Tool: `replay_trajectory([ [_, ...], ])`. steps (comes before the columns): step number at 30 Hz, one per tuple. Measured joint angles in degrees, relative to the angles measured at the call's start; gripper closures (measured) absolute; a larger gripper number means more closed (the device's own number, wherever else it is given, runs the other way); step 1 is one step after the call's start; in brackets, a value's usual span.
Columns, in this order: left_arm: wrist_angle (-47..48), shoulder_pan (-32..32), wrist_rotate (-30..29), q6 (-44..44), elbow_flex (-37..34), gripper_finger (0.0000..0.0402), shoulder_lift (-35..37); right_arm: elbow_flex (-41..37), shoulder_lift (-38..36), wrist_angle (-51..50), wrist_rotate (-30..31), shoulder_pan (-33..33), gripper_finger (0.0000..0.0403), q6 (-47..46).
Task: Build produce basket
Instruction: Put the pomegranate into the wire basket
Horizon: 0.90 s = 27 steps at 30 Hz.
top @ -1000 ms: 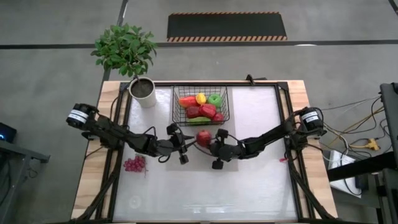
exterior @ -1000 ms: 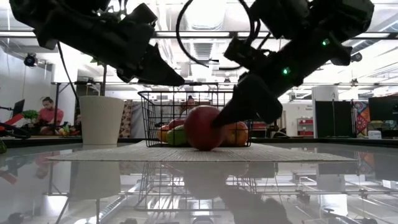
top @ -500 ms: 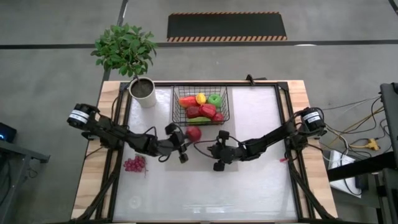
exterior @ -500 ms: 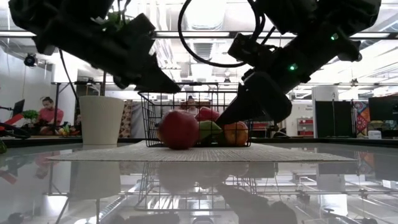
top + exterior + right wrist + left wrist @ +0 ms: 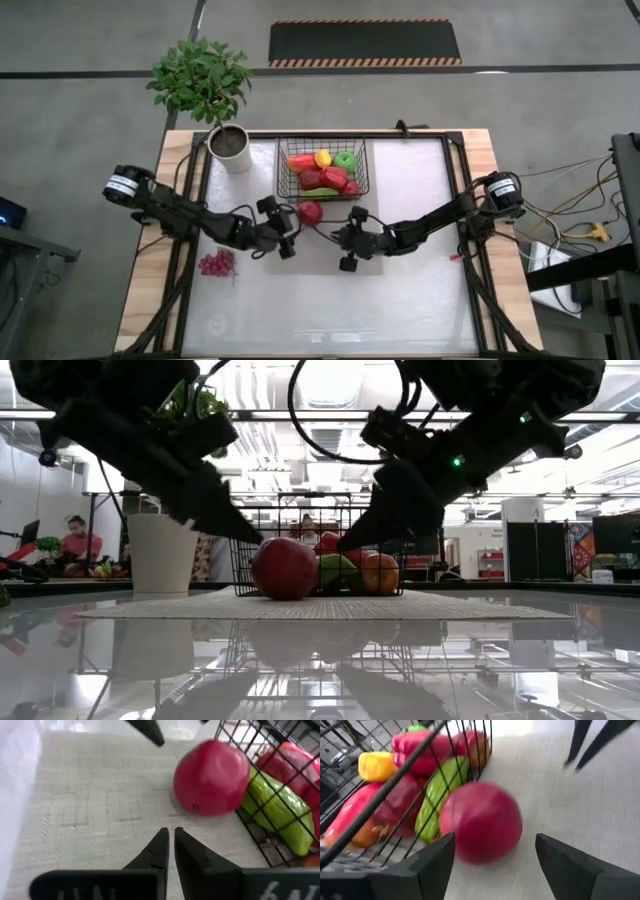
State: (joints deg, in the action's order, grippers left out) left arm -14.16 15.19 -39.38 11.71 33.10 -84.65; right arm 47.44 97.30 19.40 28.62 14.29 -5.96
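Shifted since a second ago, the red apple [image 5: 310,212] is now being left on the worktop [image 5: 420,290] just below the basket [image 5: 362,165], centre frame. Left end effector [image 5: 283,228] is being held spread; right end effector [image 5: 340,238] pressed together. Peppers, a green apple and a cucumber [image 5: 436,795] are being held in the basket; grapes [image 5: 215,264] are being left at lower left.

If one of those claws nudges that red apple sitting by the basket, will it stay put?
Probably not. The round, smooth red apple rests free on the flat mat beside the black wire basket, so it would likely roll. Its glossy skin may also slip between narrow fingers.
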Motion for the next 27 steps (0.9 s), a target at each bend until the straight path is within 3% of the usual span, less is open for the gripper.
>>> replay_trajectory([
  [5,7.19,-0.21,-0.04,-0.41,-0.93,0.0141,2.48,3.01,0.25,-0.42,0.07,-0.67,0.0314,2.06],
  [11,7.18,-0.19,0.03,-3.62,-2.20,0.0141,3.18,9.98,1.20,-7.26,2.86,-0.82,0.0199,4.42],
  [18,7.30,-0.19,-0.22,-12.89,-2.57,0.0141,5.06,13.60,1.71,-7.73,3.43,-0.84,0.0087,0.56],
  [23,7.30,0.56,0.26,-19.80,-2.64,0.0145,9.69,20.14,6.13,-12.10,4.97,0.98,0.0052,-1.32],
  [27,7.16,3.39,5.14,-23.80,-3.36,0.0161,16.54,28.13,9.74,-24.06,10.26,3.54,0.0050,-3.99],
])
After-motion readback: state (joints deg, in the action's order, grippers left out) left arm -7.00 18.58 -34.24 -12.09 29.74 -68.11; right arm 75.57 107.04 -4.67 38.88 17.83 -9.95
